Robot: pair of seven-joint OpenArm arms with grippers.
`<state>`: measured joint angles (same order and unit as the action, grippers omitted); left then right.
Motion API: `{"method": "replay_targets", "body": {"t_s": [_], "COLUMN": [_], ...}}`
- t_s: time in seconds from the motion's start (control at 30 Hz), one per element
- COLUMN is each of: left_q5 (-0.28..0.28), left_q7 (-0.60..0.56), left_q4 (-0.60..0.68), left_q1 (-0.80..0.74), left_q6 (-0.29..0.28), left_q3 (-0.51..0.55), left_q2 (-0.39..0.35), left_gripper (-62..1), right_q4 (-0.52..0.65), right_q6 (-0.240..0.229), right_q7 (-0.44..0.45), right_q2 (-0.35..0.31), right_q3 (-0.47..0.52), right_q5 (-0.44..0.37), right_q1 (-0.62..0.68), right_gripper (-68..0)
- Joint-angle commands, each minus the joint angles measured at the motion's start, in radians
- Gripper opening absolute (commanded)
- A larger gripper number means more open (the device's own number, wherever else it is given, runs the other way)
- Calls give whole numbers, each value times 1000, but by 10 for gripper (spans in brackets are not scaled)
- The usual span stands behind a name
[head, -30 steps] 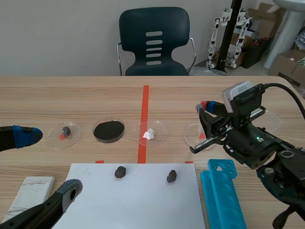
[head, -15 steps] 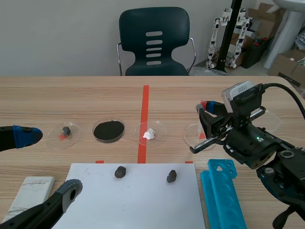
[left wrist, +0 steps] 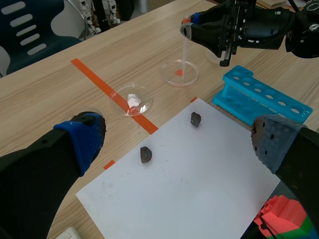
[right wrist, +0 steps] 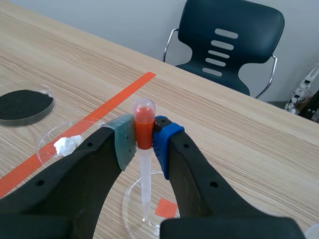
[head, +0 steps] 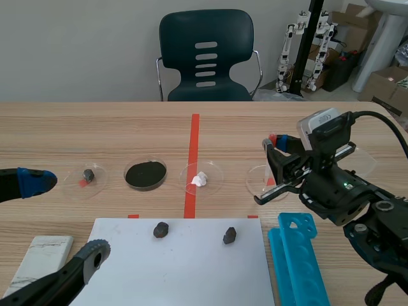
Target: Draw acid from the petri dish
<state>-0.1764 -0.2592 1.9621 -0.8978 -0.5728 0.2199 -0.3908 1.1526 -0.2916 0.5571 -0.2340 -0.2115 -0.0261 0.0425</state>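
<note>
Two claws reported on. My right claw [right wrist: 143,137] is clamped on the orange bulb of a pipette [right wrist: 144,179], with the grey-green pad [right wrist: 124,140] on one side and the blue pad [right wrist: 162,137] on the other. The bulb's clear cap stands above the pads. The pipette hangs upright, and its clear stem runs down into the petri dish [right wrist: 125,200], with the tip close by the orange square seen through the dish. I cannot tell whether the tip touches the bottom, and I can make out no liquid. My left claw [left wrist: 177,137] is well apart from that dish, on my left. Its fingers are spread wide with nothing between them, and it hovers over a white sheet [left wrist: 189,189].

Taken from the petri dish:
- A blue tube rack [head: 299,261] stands just beside it on my near side.
- The white sheet lies near it, closer to me and leftward. It carries two dark stones, one [head: 230,236] closer to the dish than the other [head: 161,229].
- In a row leftward from it sit a dish with a white lump [head: 201,178], then a dish of black powder [head: 145,174], then a dish with a small dark stone [head: 88,174], the farthest.
- All rest on the wooden surface [head: 95,134].
- Beyond it, past the surface's far edge, stands a dark chair [head: 207,57].
</note>
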Motion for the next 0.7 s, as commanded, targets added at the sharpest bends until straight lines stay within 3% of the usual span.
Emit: {"method": "replay_targets", "body": {"t_s": [0.0,0.33,0.67], "left_q5": [-14,-14,-14], "left_q7": [-13,-13,-13], "left_q4": [10,10,10], "left_q1": [-2,-2,-2], "left_q6": [1,1,1], "left_q3": [-2,-2,-2], "left_q2": [-1,-1,-1], "left_gripper": [6,6,6], "right_q4": [38,267,626], "right_q6": [4,8,8], "right_q7": [6,-70,-111], "right_q2": [-19,-61,-60], "right_q3": [9,40,185], "right_q5": [-12,-48,-82], "right_q1": [-18,93,389], "right_gripper": [-579,-579,-579]}}
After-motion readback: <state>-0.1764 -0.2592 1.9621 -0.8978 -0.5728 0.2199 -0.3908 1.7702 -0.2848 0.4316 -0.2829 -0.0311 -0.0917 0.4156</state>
